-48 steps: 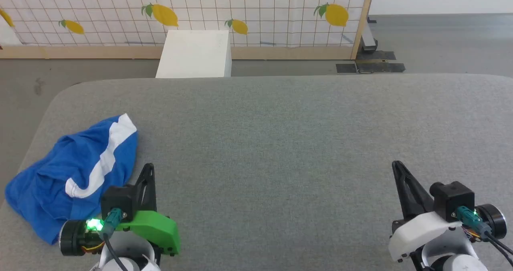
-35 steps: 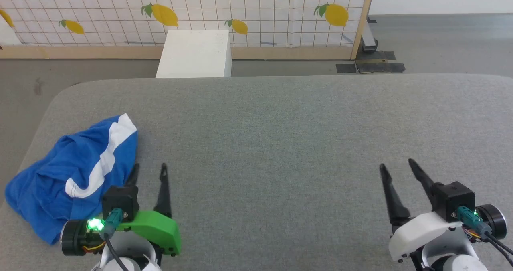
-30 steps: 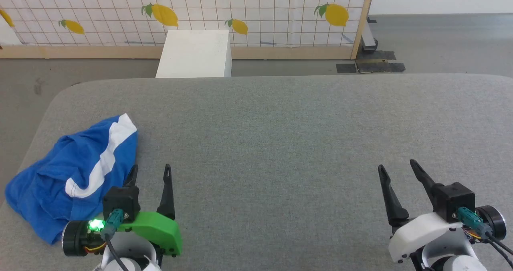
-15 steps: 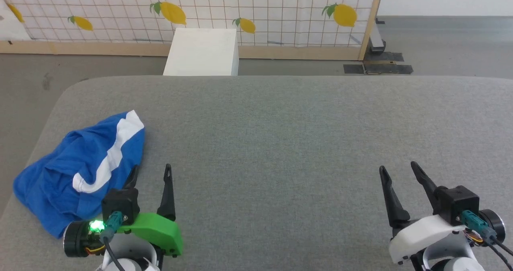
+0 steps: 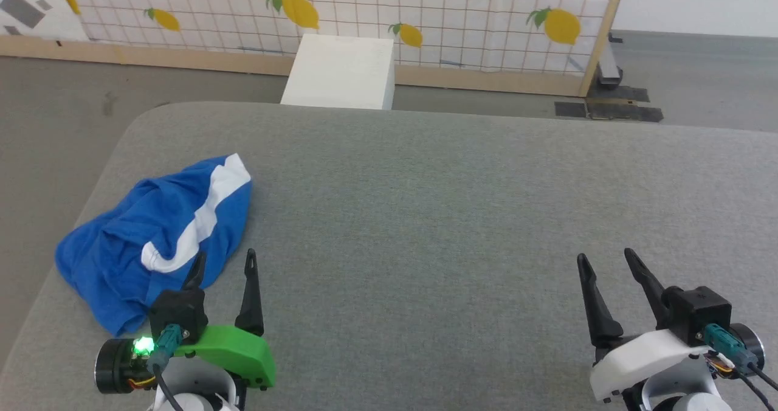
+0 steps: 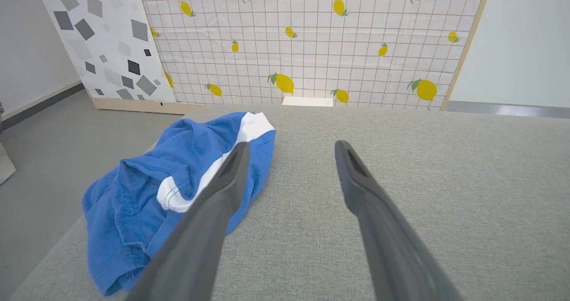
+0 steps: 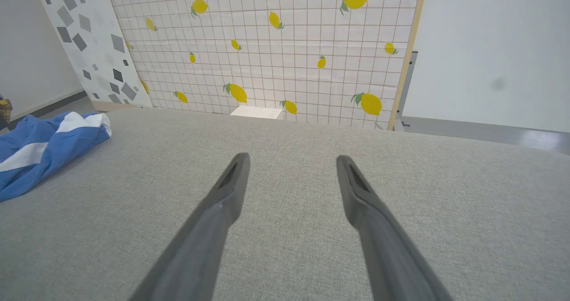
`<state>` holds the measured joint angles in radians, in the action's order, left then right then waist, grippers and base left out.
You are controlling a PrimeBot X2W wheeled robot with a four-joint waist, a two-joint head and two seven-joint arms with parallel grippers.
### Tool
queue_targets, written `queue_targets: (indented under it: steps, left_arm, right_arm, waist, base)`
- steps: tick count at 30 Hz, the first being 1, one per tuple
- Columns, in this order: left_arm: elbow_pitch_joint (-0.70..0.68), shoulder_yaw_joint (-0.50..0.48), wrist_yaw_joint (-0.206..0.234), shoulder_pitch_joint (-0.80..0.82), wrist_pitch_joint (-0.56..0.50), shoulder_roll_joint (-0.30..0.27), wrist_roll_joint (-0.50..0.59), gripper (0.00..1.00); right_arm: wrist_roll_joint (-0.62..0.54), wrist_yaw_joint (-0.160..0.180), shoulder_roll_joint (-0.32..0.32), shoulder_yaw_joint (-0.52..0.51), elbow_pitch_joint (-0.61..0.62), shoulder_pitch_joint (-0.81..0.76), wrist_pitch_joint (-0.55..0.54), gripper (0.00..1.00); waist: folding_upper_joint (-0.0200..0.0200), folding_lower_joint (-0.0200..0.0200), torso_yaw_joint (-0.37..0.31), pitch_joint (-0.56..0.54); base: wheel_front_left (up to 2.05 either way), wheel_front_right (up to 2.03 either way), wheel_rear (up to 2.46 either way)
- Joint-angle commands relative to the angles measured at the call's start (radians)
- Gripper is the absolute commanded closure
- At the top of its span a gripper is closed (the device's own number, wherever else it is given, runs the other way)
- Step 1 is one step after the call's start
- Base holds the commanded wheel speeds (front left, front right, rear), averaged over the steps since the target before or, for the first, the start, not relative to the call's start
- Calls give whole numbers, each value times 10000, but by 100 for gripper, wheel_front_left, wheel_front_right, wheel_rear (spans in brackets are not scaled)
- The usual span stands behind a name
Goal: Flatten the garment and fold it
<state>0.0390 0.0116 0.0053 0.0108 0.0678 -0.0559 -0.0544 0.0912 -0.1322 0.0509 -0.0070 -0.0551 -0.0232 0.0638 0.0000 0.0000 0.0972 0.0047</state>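
The garment (image 5: 121,247) lies crumpled in a heap at the near left of the grey cloth-covered surface (image 5: 425,180), close to its left edge. A broad white band (image 5: 206,219) curves across the blue cloth. The left pincer (image 5: 225,255) sits just right of the heap, fingers spread wide and gripping nothing. From the head, its left fingertip overlaps the garment's near right edge; whether it touches the cloth cannot be told. The right pincer (image 5: 606,255) is at the near right, well apart from the garment, also wide open and empty, over bare surface.

The left wrist view looks low across the heap and picks out stitched seams, folds and a rolled hem at the near end, which the head view renders as plain blue. It also takes in a panel with grey squares (image 6: 102,42) at the far left, beside the lemon-print screen (image 5: 462,10). The right wrist view catches the garment's right end at its left edge. The head view lays out the white box (image 5: 340,70) on the floor (image 5: 61,107) beyond the surface's far edge.
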Motion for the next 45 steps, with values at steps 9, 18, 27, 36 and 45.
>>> queue_targets:
  steps: [9,18,27,36,45]
  left_arm:
    - [99,-53,108,-143,272,20,-325,0]
    - [175,-35,178,-180,459,25,-473,0]
    - [262,15,229,-181,641,29,-593,0]
    - [309,17,288,-254,827,33,-681,0]
    - [401,47,352,-289,1014,37,-785,0]
  right_arm:
    - [320,5,-3,8,-182,-174,303,0]
    - [569,7,-3,84,-374,-194,491,0]
    - [754,8,-4,110,-547,-238,673,0]
    - [910,9,-4,183,-694,-277,861,0]
    - [1088,10,-5,283,-869,-283,1048,0]
  waist:
    - [0,0,689,40]
    - [0,0,1288,34]
    - [0,0,1851,47]
    - [0,0,2322,31]
    - [0,0,2715,-23]
  base:
    - [0,0,0]
    - [0,0,0]
    - [0,0,0]
    - [0,0,0]
    - [0,0,0]
